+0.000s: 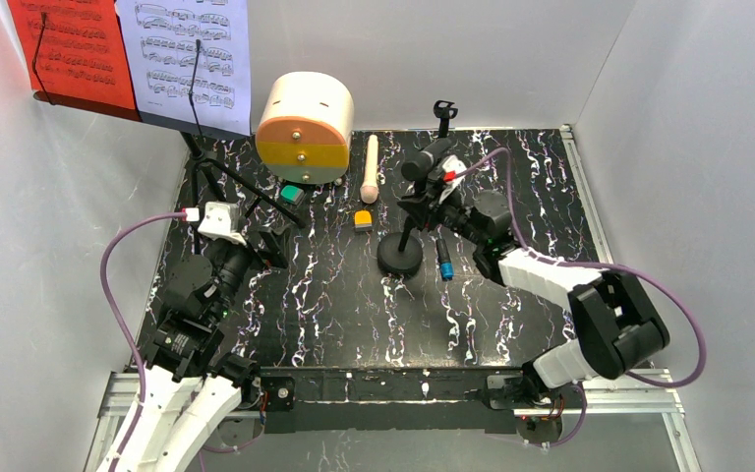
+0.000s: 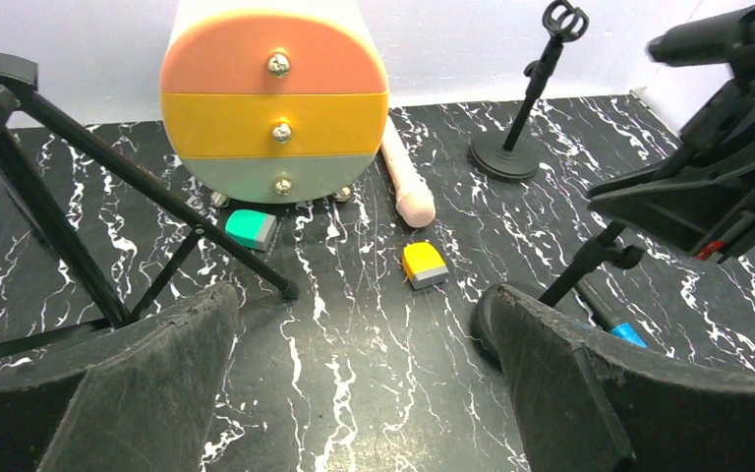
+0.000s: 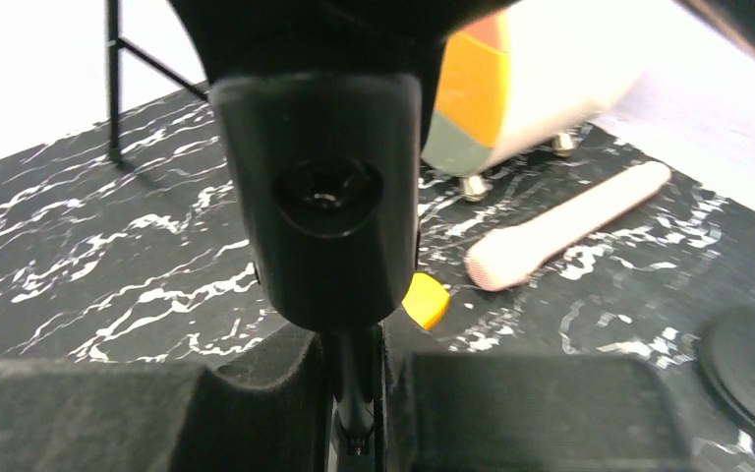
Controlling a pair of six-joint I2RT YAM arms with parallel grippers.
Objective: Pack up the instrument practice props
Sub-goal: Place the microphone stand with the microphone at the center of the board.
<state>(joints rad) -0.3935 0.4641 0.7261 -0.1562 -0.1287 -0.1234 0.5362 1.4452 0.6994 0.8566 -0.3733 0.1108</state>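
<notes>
R gripper (image 3: 354,391) is pinched shut on the upright stem of the mic holder (image 1: 400,256), right of the drawers (image 1: 305,120), black mic (image 1: 428,159) lying crosswise on top; L gripper (image 2: 359,307) gapes empty, farther off.

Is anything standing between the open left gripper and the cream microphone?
Only a small yellow block, lying just in front of the head of the cream microphone; the left gripper may pass close beside it.
</notes>
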